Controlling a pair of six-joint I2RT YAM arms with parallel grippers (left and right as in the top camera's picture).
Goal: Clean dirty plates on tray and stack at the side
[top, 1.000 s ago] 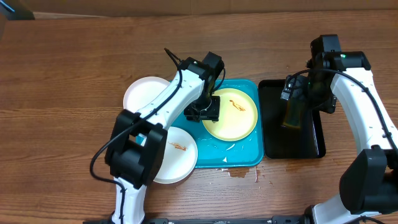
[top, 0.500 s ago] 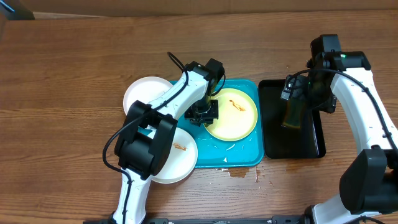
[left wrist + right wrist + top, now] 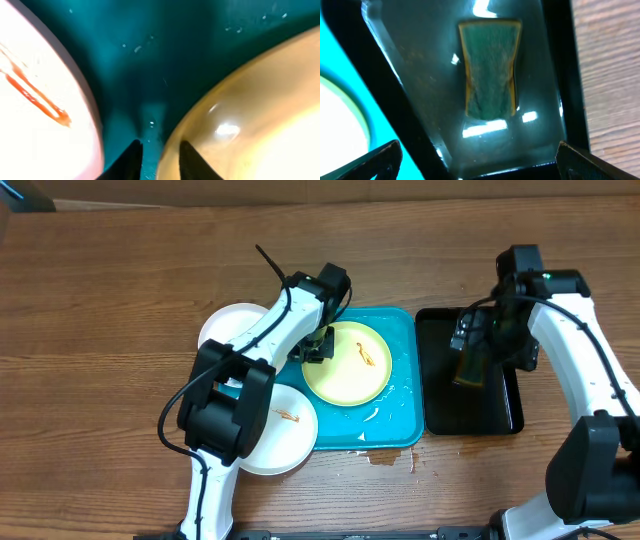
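Note:
A pale yellow-green plate (image 3: pixel 350 365) with a brown smear lies in the turquoise tray (image 3: pixel 395 425). My left gripper (image 3: pixel 318 348) is at its left rim. In the left wrist view the gripper (image 3: pixel 161 162) has one fingertip over the plate (image 3: pixel 260 115) and the other over the tray (image 3: pixel 150 60), shut on the rim. A white plate (image 3: pixel 282 430) with a red smear overlaps the tray's left front; it also fills the left of the wrist view (image 3: pixel 35 115). A clean white plate (image 3: pixel 232 330) lies behind it. My right gripper (image 3: pixel 480 162) hangs open over the sponge (image 3: pixel 490 70).
The narrow black tray (image 3: pixel 500 415) stands right of the turquoise one, holding the green sponge (image 3: pixel 468 368) under the right arm (image 3: pixel 575 350). A small wet patch (image 3: pixel 385 458) marks the wood at the turquoise tray's front edge. Bare wooden table (image 3: pixel 100 300) surrounds everything.
My left gripper closed on the yellow-green plate's left rim and moved left, taking the plate with it toward the tray's left side. The right arm has barely moved.

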